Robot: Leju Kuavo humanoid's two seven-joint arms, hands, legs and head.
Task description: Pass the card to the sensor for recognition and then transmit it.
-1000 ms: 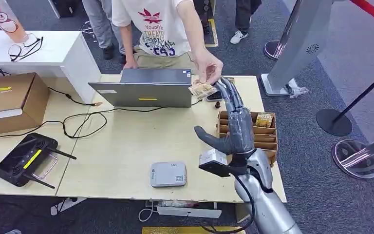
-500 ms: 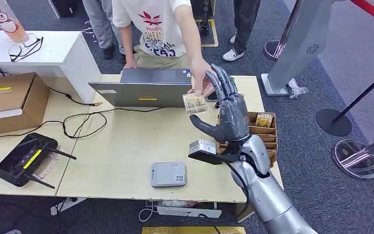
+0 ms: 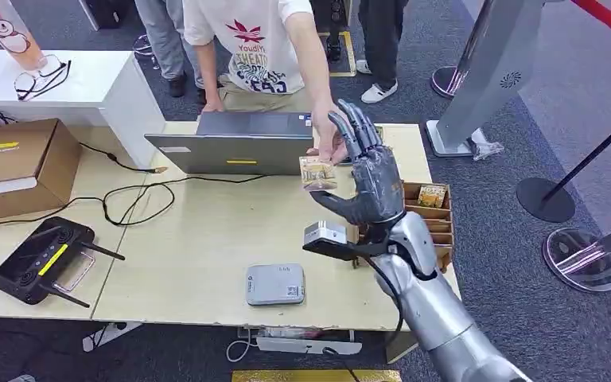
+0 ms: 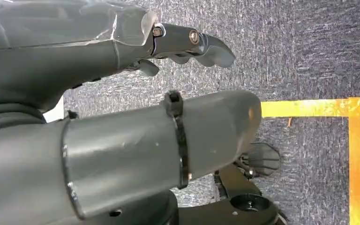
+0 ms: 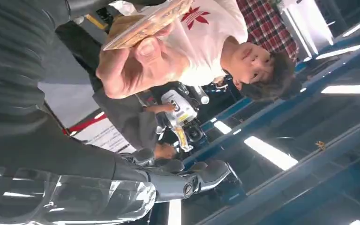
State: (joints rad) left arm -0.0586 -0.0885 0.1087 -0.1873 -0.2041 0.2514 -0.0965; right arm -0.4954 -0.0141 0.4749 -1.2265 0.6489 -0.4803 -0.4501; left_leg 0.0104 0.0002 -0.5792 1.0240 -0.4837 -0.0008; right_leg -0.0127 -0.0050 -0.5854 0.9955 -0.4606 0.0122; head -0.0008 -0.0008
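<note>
Here, tan printed card (image 3: 317,172) pinched by person's hand (image 3: 328,143), right hand (image 3: 368,179) empty, fingers spread

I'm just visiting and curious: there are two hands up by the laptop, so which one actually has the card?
The person's hand, reaching over the laptop, pinches the card. The robot's grey right hand is beside it with fingers spread, holding nothing.

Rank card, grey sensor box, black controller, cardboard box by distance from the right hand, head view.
From the right hand:
1. Card, right beside the thumb, in the person's hand.
2. Grey sensor box, at the table's near edge, on the hand's left.
3. Black controller, on the left part of the table.
4. Cardboard box, far left edge.
</note>
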